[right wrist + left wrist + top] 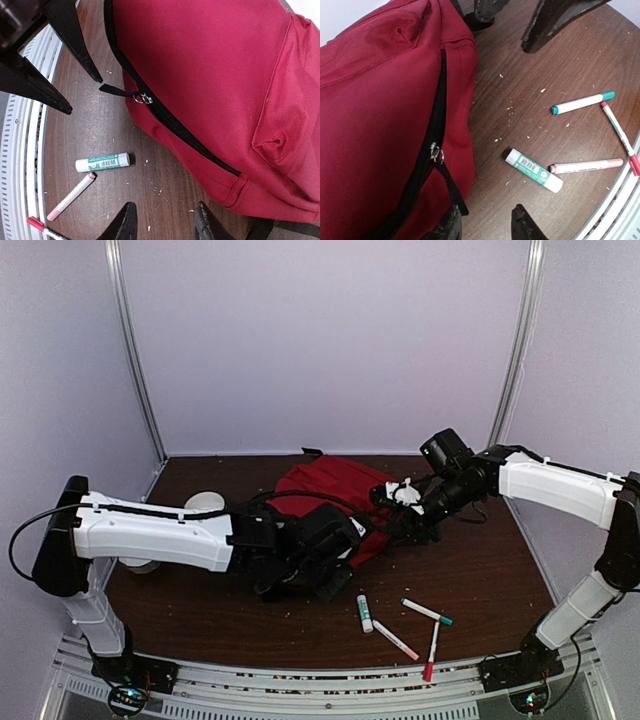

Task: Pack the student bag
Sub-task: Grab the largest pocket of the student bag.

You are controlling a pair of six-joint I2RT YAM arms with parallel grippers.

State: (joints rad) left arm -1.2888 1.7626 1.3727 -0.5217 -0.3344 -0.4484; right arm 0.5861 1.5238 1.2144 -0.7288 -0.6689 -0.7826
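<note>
Fabric of the student bag (330,485), red with black zipper trim, lies slumped in the middle of the brown counter (480,580), toward the back wall. Both arms reach in over it, one from each side. The left hand (486,212) hangs low at the bag's near side with its fingers apart and nothing between them but bare wood. One finger sits right against the bag's lower edge, though whether it touches the cloth I cannot tell. The right hand (165,210) hovers close opposite, its fingers also spread and empty, one of them near the bag's bottom corner. A metal zipper pull (436,152) with a black strap tab hangs from the zipper line on the bag's side, its tab trailing toward the counter. On the near part of the counter, apart from the bag, lie a white glue stick (534,170) with a green label, a pink marker (586,166) whose end almost meets the glue stick, a teal-capped marker (582,102), and a red-capped marker (620,135) by the front rail.
</note>
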